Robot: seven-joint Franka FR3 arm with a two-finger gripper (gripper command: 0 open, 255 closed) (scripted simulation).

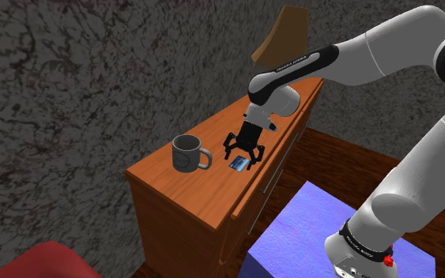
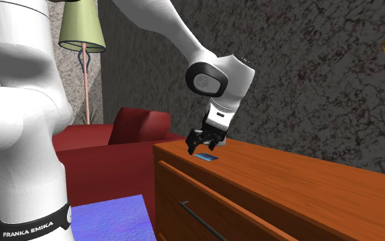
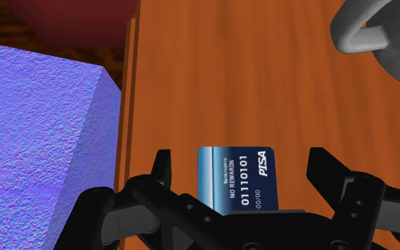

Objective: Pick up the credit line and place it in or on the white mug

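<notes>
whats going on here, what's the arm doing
A white robot arm holds its black gripper low over a blue bank card lying flat on a wooden dresser. The fingers are open, one either side of the card, not gripping it. A grey mug stands nearby on the dresser.

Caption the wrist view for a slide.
Open hand straddling a blue credit card on the wooden dresser, grey mug beyond.

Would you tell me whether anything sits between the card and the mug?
Nothing visible does: bare wooden dresser top lies between the blue card and the grey mug, and the open gripper hangs over the card.
</notes>
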